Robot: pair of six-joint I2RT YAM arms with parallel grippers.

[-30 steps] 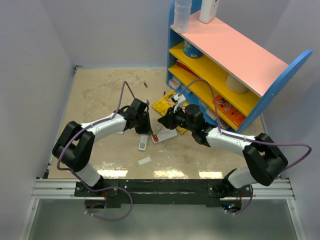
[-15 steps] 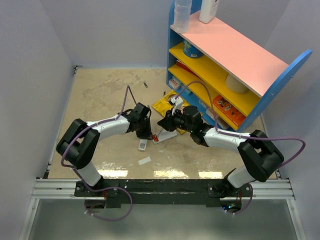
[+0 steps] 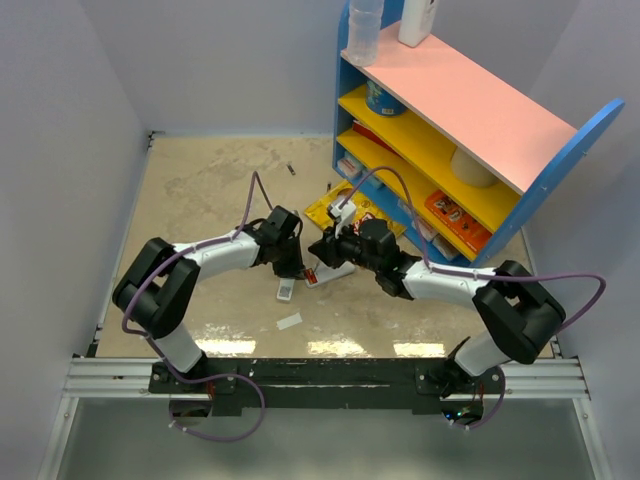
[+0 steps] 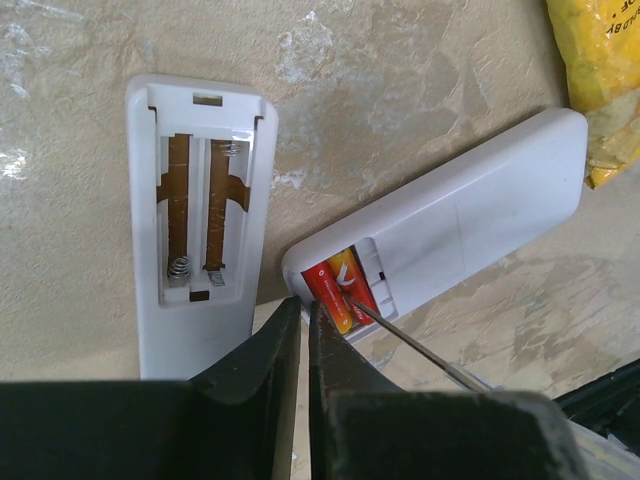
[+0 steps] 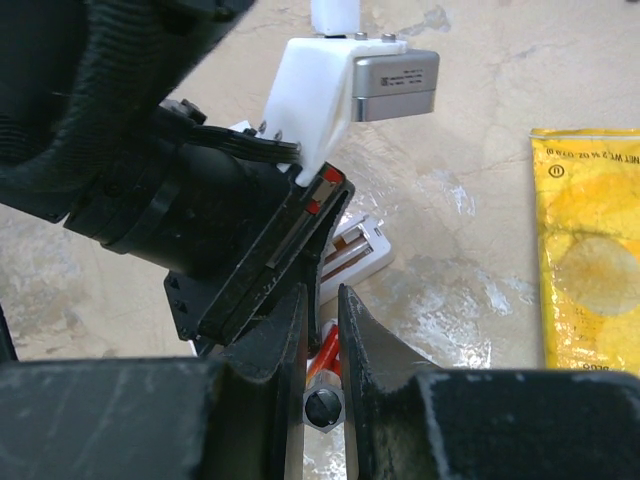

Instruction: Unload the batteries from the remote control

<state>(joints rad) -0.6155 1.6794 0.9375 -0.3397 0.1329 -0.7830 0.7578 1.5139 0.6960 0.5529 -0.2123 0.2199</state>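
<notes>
White plastic, plain back up: the small flat rectangular remote control [image 4: 480, 200] lies on the beige stone-patterned table [image 4: 400, 80]. Its left-end bay is open, and two slim red-orange batteries [image 4: 338, 290] are inside. Since a second ago the left gripper [image 4: 303, 305] has dropped to the bay's edge, jaws almost pressed together, empty. The right gripper [image 5: 320, 295] has slid left. It's pinching a thin grey stick [image 4: 410, 341], tip on the batteries. A narrower white bar [image 4: 200, 330] lies just left.

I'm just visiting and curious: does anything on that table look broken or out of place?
The remote control lies face down, cover off, two batteries exposed. Beside it a white bar shows an empty battery bay. A yellow packet lies loose nearby.
</notes>
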